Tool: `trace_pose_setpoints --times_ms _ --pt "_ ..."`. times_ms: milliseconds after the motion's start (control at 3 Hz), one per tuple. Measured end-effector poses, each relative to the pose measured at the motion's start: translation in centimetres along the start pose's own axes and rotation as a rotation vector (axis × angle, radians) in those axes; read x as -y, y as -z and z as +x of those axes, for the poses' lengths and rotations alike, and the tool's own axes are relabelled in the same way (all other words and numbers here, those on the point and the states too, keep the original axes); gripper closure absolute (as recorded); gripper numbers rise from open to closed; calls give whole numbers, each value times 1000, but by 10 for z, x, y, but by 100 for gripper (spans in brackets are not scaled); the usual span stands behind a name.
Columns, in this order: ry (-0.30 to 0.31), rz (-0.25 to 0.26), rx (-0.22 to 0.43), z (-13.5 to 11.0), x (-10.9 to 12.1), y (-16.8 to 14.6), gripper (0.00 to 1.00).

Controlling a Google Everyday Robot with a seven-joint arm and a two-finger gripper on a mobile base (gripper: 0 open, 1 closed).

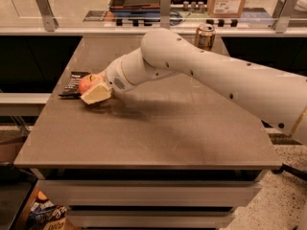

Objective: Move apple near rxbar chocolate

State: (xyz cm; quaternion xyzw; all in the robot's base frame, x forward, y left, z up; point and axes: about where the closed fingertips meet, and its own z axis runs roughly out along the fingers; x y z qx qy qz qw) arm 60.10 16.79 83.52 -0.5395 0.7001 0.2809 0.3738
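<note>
The small red-orange apple (87, 82) sits at the left side of the table, touching the right edge of the rxbar chocolate (72, 84), a flat black bar with white lettering. My gripper (92, 88) reaches in from the right and is opening at the apple, low at the table surface. One cream finger (98, 94) is at the apple's near side; the other finger is hidden behind the apple.
A gold-brown drink can (205, 36) stands at the table's (158, 133) back edge, behind my arm. A glass rail and a counter with a cardboard box (227, 0) run behind the table. The table's left edge is close to the bar.
</note>
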Motion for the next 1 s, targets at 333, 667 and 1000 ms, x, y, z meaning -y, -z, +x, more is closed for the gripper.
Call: trace_pose_setpoints --times_ms 333,667,1000 --pt "2 -3 0 -1 -1 -1 36" --pt "3 -6 -1 -1 -3 -3 12" --pt "4 -9 -1 -2 -4 -4 0"
